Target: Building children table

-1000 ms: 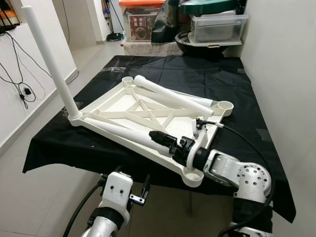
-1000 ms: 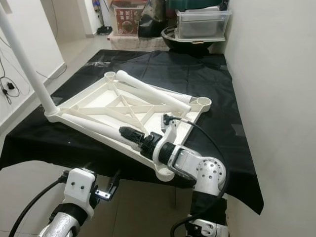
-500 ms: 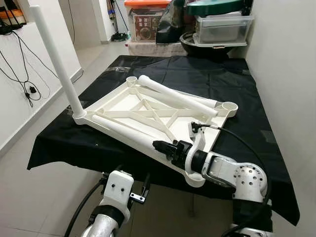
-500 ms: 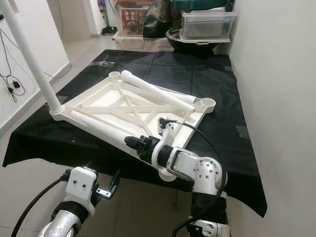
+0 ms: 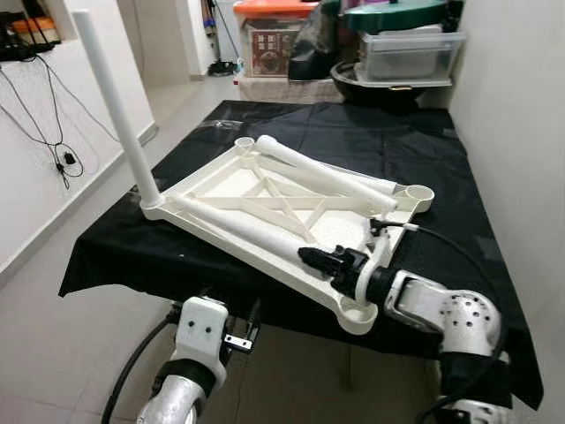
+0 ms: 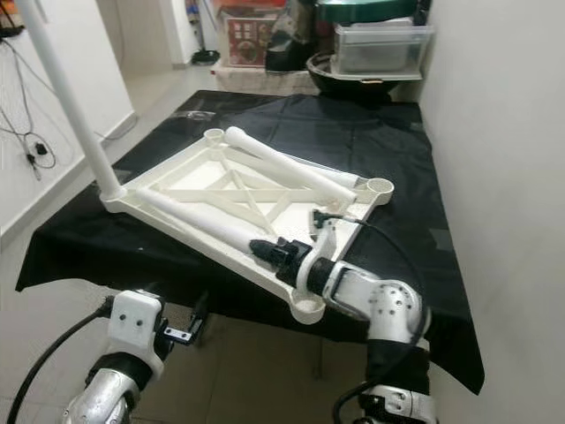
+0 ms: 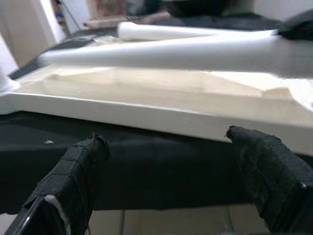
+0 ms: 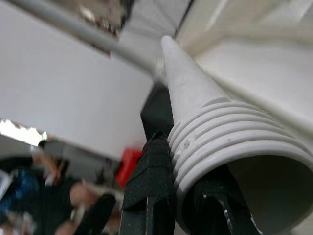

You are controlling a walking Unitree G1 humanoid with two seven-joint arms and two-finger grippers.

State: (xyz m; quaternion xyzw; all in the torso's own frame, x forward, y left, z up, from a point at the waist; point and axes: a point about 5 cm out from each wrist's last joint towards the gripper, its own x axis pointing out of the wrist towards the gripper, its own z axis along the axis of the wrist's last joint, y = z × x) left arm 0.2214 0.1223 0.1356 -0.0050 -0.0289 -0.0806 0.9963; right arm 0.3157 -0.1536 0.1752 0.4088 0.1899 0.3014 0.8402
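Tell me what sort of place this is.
Probably a home's storage or utility corner: a work table under a black cloth, stacked plastic storage bins against the back wall, loose cables on the side wall, and a tiled floor.

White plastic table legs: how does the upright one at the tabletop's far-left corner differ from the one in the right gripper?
The upright white plastic leg stands vertical; the gripped white plastic leg lies low across the upturned white tabletop.

The upright leg is seated in a corner socket; the gripped leg's ribbed, threaded end is free, not in a socket.

The right gripper is shut on the lying leg; nothing touches the upright one.

Both are long white tapered tubes.
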